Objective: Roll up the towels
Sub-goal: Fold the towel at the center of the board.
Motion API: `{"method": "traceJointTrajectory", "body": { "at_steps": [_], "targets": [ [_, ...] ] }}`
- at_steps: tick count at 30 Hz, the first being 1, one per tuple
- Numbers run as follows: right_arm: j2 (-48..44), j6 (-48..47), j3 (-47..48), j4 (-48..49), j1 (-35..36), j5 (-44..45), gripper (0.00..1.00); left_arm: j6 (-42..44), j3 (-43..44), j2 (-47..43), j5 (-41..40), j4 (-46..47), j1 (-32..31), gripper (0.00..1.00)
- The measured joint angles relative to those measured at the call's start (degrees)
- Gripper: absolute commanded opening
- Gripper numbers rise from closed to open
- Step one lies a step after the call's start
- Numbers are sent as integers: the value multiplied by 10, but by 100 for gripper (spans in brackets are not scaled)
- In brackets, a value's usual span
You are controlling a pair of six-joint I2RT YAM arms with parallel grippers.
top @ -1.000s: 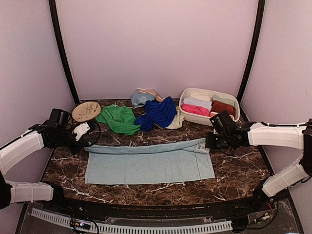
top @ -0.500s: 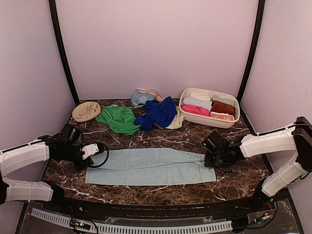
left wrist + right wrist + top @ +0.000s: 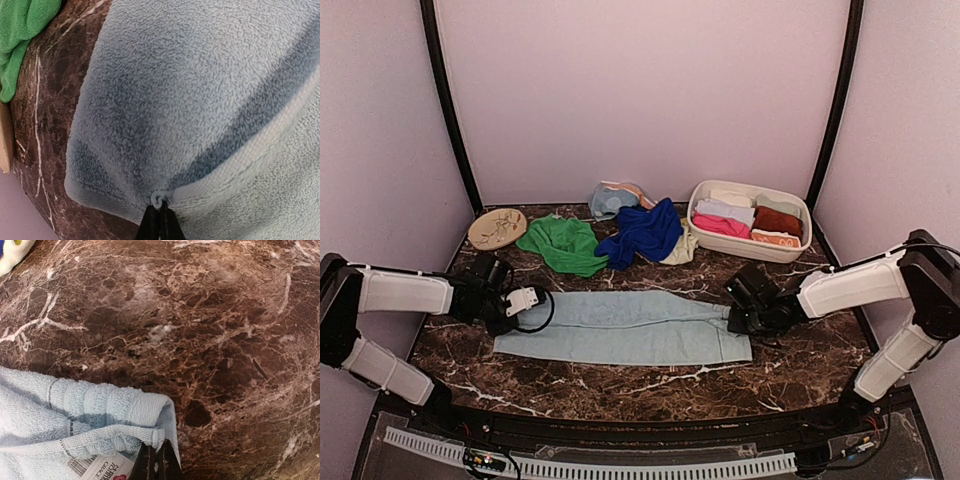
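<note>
1. Near zone. The light blue towel point(image 3: 625, 327) lies flat on the marble table point(image 3: 800, 350) as a long band running left to right, doubled over lengthwise. It is not yet rolled.

2. Risk, by judgement. Both holds are thin pinches at the very hem. A pull toward either end could strip the cloth out of one grip. Uneven travel of the two arms would skew the fold and produce a cone-shaped roll. At the right end the sewn label sits just beside the fingertips and could be caught in place of the pile.

3. Fingers. The left gripper point(image 3: 160, 220) is clamped on a small tuck of hem at the towel's left end, with cloth spreading away on both sides. The right gripper point(image 3: 156, 460) is clamped on the folded right corner, with bare marble beyond it.

4. Far zone. A green towel point(image 3: 563, 245) and a royal blue towel point(image 3: 642, 232) lie crumpled and untouched. A white basin point(image 3: 760, 250) at far right holds rolled towels.
</note>
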Motion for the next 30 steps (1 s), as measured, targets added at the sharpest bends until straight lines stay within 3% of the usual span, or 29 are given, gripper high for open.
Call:
{"method": "traceJointTrajectory", "body": {
  "at_steps": [4, 9, 19, 30],
  "targets": [
    [17, -13, 24, -7, -14, -7, 0, 15, 22, 51, -44, 54, 0, 0],
    [17, -50, 49, -22, -47, -31, 0, 21, 70, 80, -59, 36, 0, 0],
    [-33, -158, 115, -62, -58, -64, 0, 24, 133, -9, -37, -42, 3, 0],
    [-17, -277, 245, -114, -112, -54, 0, 65, 153, -4, -50, -37, 41, 0]
  ]
}}
